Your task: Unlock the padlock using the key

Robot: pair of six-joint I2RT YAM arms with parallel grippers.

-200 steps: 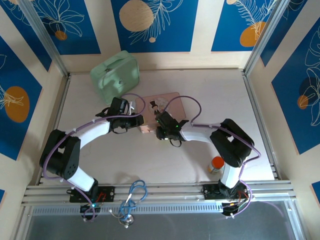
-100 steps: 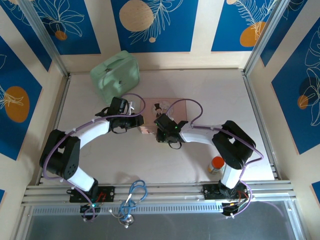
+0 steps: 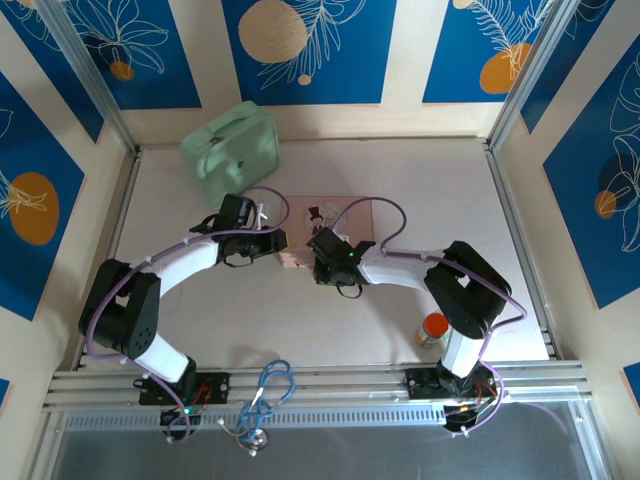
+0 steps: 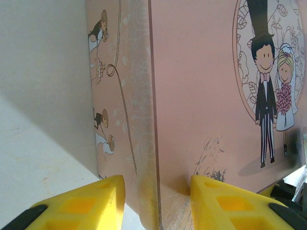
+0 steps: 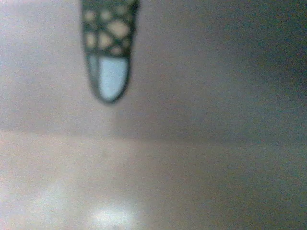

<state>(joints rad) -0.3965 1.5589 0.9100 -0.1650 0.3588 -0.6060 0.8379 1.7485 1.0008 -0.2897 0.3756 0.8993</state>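
My left gripper point(image 4: 157, 191) straddles a corner edge of the pink tin point(image 4: 201, 96): one yellow finger point(image 4: 81, 203) is on the side-wall side and the other is against the lid face with the bride and groom. The jaws are parted around that edge, but I can't tell if the pads really clamp it. My right gripper point(image 3: 322, 252) comes in from the right and sits low over the tin's near edge, just beside the left one. From these frames I can't tell whether its jaws are released or clenched, or whether they hold the key. Its wrist view is a blur, with a dark tapered shape point(image 5: 109, 57) tipped pale blue pointing down, and I can't tell what it is. The padlock is too small to pick out from above. My guess is it's at the tin's near edge between my two wrists, closer to the right. That edge runs roughly left to right, so the right arm would reach in toward the left while the left steadies the tin.
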